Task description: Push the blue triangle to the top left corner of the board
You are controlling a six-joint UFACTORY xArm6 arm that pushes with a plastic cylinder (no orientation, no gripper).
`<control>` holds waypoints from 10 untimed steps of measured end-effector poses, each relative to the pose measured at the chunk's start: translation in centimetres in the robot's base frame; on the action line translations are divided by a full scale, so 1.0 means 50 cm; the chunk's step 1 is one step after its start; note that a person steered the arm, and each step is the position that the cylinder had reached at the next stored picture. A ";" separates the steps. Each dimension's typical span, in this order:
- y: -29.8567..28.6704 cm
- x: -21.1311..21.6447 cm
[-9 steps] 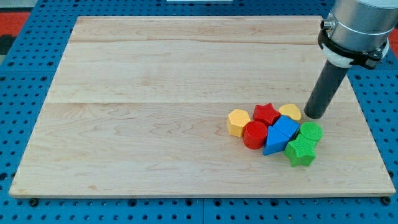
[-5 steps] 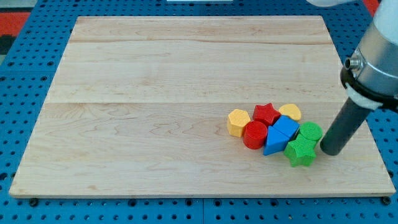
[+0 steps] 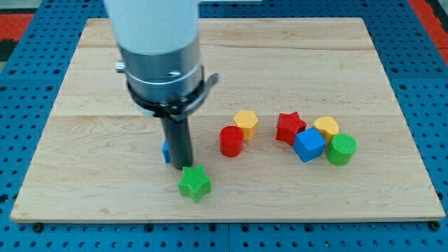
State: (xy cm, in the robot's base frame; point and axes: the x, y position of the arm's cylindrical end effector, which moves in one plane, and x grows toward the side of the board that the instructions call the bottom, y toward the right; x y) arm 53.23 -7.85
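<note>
The blue triangle (image 3: 166,151) is mostly hidden behind my rod; only a small blue sliver shows at the rod's left side, left of the board's middle. My tip (image 3: 183,166) rests on the board just right of that sliver and just above the green star (image 3: 194,183). The board's top left corner (image 3: 89,24) lies far up and left of the tip.
A red cylinder (image 3: 231,141) and a yellow hexagon (image 3: 246,124) sit right of the tip. Further right are a red star (image 3: 290,128), a blue cube (image 3: 309,145), a yellow block (image 3: 326,127) and a green cylinder (image 3: 342,149). The arm's body (image 3: 157,49) covers the upper left.
The arm has moved from the right edge to left of centre. The block cluster has been scattered: the blue triangle and green star now lie far to the left, and the red cylinder and yellow hexagon shifted left.
</note>
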 end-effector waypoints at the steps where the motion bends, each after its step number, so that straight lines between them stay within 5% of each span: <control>1: -0.078 -0.032; 5: -0.067 -0.320; 9: 0.123 -0.524; 10: 0.074 -0.552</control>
State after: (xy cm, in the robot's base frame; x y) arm 25.63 -4.16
